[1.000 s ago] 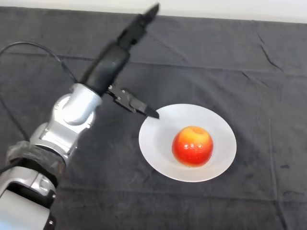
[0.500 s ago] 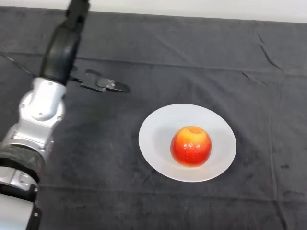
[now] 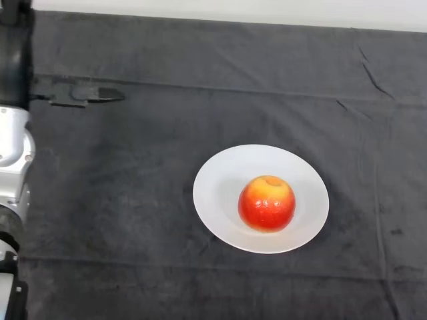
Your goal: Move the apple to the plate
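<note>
A red and yellow apple (image 3: pixel 267 203) rests on a white round plate (image 3: pixel 223 180) right of the table's middle. My left hand (image 3: pixel 15 60) is at the far left edge, raised, well away from the plate. Its fingers are straight and hold nothing; the thumb (image 3: pixel 83 95) sticks out to the right. The silver forearm (image 3: pixel 12 160) runs down the left edge.
A dark wrinkled cloth (image 3: pixel 200 87) covers the whole table. A pale strip of wall or floor (image 3: pixel 267 12) shows along the far edge.
My left arm has swung away from the plate to the far left edge of the view. The apple and plate have not moved.
</note>
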Robot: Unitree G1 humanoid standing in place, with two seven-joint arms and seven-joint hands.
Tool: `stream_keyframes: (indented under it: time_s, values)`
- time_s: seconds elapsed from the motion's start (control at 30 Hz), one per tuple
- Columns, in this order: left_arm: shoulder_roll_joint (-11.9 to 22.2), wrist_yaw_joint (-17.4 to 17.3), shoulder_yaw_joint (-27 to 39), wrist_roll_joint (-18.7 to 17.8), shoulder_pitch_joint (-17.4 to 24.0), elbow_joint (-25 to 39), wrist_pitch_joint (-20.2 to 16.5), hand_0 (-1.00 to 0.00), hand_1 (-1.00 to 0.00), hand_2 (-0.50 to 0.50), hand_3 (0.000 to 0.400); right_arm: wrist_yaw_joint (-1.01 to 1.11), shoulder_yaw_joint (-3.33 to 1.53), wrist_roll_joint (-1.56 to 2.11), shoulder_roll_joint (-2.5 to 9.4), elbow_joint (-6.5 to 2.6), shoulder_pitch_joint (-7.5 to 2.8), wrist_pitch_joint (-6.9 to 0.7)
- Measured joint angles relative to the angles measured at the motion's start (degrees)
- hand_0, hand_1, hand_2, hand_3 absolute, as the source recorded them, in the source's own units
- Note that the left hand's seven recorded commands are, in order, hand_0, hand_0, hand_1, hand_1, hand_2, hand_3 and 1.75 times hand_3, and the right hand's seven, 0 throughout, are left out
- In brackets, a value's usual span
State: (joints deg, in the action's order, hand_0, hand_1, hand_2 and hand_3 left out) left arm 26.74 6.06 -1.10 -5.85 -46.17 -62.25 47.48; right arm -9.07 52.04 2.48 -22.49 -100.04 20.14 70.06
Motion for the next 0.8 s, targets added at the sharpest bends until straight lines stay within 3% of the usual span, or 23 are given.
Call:
stream_keyframes:
  time_s: [0.2, 0.8]
  values:
    - [3.0, 0.42, 2.93, -1.61, 2.85, -2.62, 0.28, 0.0, 0.0, 0.0, 0.0, -0.02, 0.02, 0.02, -0.04, 0.0, -0.18, 0.0]
    - [7.5, 1.22, 11.96, -6.34, 4.41, -5.97, 1.56, 0.0, 0.0, 0.0, 0.0, -0.02, 0.04, 0.02, -0.01, 0.0, -0.23, 0.0]
